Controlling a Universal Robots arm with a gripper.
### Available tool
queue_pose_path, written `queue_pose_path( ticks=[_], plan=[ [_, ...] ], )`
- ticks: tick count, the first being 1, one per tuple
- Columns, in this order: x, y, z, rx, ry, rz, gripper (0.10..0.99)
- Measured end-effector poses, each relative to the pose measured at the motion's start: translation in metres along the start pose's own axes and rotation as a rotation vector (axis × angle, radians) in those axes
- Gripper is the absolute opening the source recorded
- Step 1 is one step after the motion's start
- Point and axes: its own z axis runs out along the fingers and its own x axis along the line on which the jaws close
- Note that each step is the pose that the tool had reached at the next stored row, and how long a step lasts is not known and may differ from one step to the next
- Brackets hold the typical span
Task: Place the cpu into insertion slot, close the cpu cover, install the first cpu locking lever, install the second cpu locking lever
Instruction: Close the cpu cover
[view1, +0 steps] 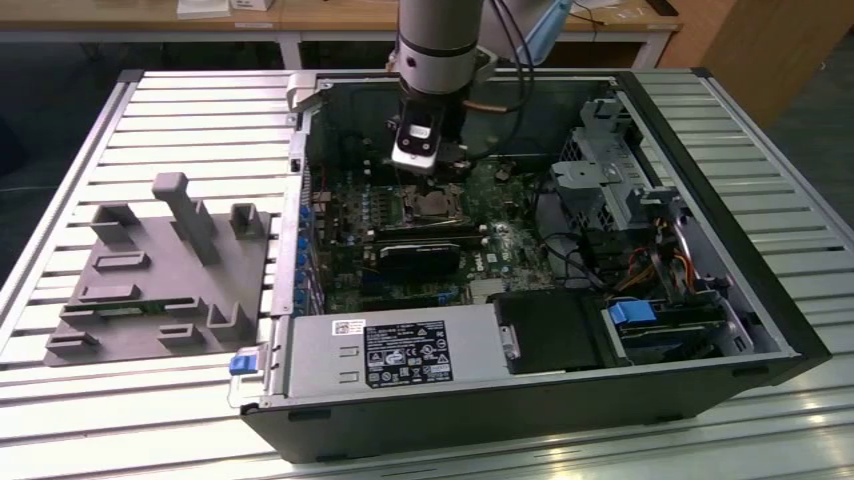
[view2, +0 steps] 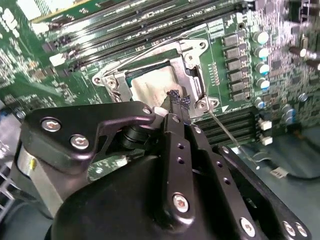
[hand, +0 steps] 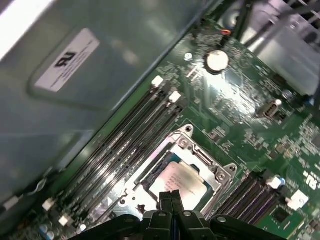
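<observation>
The cpu (view2: 149, 88) lies in the insertion slot (view1: 430, 205) on the green board, its dull metal face showing through the window of the silvery cpu cover (view2: 193, 64). The cover lies flat around the cpu (hand: 183, 182) in both wrist views. My gripper (view2: 177, 103) hangs just above one edge of the socket with its black fingers pressed together and nothing between them. A thin metal lever rod (view2: 224, 131) slants away from the socket's corner beside the fingers. In the exterior view the gripper (view1: 424, 168) stands over the socket inside the open computer case.
Long black memory slots (hand: 131, 134) run on both sides of the socket. A black module (view1: 422, 254) and the grey power-supply box (view1: 387, 350) sit nearer the case front. A drive cage (view1: 617, 175) and cables fill the exterior view's right; a grey fixture (view1: 160, 270) lies outside on its left.
</observation>
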Motion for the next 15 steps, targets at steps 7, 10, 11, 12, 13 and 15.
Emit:
queue_pose_path(
  ticks=[7,10,11,12,13,15],
  plan=[
    [0.0,0.0,0.0003,0.005,0.0047,-0.127,0.102],
    [0.0,0.0,0.0004,0.007,0.0068,-0.183,0.102],
    [0.0,0.0,0.0004,0.007,0.0075,-0.201,0.102],
    [0.0,0.0,0.0005,0.008,0.0082,-0.219,0.102],
    [0.0,0.0,0.0005,0.008,0.0089,-0.237,0.102],
    [0.0,0.0,0.0006,0.01,0.0102,-0.273,0.102]
  ],
)
